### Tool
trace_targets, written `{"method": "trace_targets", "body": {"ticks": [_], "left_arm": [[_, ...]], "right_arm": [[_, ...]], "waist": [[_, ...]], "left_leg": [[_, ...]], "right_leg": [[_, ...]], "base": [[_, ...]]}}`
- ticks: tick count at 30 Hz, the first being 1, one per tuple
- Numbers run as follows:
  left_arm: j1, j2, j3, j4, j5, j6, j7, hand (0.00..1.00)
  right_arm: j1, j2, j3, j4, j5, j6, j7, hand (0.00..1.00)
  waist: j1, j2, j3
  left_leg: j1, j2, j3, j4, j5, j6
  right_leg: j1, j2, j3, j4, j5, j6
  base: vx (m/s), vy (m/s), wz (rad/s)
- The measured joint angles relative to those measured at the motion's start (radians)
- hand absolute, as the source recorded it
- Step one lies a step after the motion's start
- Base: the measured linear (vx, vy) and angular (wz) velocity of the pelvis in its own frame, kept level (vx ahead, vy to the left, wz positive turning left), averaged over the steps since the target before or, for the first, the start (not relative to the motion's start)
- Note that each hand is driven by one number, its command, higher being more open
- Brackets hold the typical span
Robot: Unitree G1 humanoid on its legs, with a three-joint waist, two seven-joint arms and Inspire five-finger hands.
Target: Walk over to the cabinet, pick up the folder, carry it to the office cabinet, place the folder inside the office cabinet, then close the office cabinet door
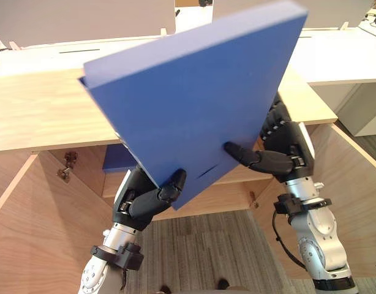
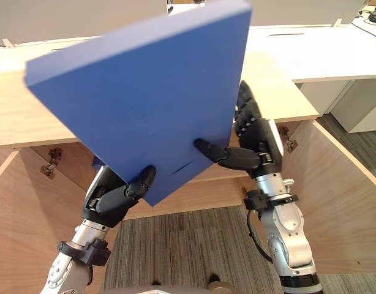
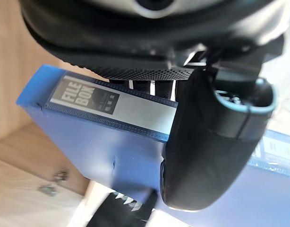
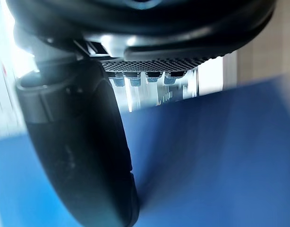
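Wooden cabinet (image 1: 41, 116) behind, left hand clamping blue folder (image 1: 194, 92), open right hand closing in on it

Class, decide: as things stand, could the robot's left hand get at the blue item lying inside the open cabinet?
Probably not yet: the left hand is curled round the folder's lower corner, so it isn't free. Otherwise the way to the blue item looks open.

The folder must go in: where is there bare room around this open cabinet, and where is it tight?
Bare: the cabinet's wooden top left of the folder, and the white desk beyond. Tight: inside at the left, where a blue item lies, and the middle, where left hand grips the folder and the open right hand closes in on it.
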Motion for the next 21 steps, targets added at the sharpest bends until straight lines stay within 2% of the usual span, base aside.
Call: {"method": "trace_targets", "body": {"ticks": [4, 11, 12, 16, 21], "left_arm": [[-0.002, 0.061, 0.012, 0.051, -0.031, 0.000, -0.002, 0.00], [-0.003, 0.101, 0.029, 0.096, -0.022, 0.004, 0.013, 0.00], [-0.007, 0.099, 0.037, 0.096, -0.001, 0.004, 0.013, 1.00], [-0.036, 0.036, 0.096, 0.095, 0.075, 0.000, 0.017, 1.00], [-0.076, -0.158, 0.229, 0.093, 0.124, -0.036, 0.060, 1.00]], "right_arm": [[-0.052, -0.121, 0.091, 0.084, 0.071, 0.001, 0.020, 0.00], [-0.065, -0.173, 0.152, 0.098, 0.099, 0.009, 0.042, 0.00], [-0.073, -0.169, 0.160, 0.097, 0.098, 0.009, 0.052, 0.00], [-0.077, -0.115, 0.150, 0.096, 0.062, 0.021, 0.065, 0.00], [-0.077, 0.079, 0.107, 0.077, -0.007, 0.022, 0.046, 0.00]], "waist": [[0.011, 0.000, 0.000], [0.024, 0.000, 0.000], [0.026, 0.001, 0.000], [0.040, 0.001, -0.001], [0.054, 0.002, -0.001]], "left_leg": [[-0.001, -0.002, -0.001, 0.001, 0.001, 0.002], [-0.009, -0.005, -0.016, 0.001, 0.005, 0.006], [-0.011, -0.006, -0.019, 0.001, 0.006, 0.009], [-0.014, -0.008, -0.026, -0.001, 0.010, 0.013], [-0.022, -0.013, -0.040, -0.002, 0.015, 0.019]], "right_leg": [[0.000, -0.003, 0.000, 0.000, 0.003, 0.003], [0.001, -0.008, -0.014, -0.001, 0.003, 0.004], [0.001, -0.009, -0.017, -0.001, 0.004, 0.004], [0.001, -0.015, -0.024, -0.001, 0.005, 0.006], [0.002, -0.021, -0.038, -0.001, 0.006, 0.008]], "base": [[-0.03, -0.001, 0.01], [-0.01, -0.006, 0.06], [-0.02, -0.005, 0.09], [-0.03, -0.004, 0.07], [-0.04, -0.003, 0.09]]}}
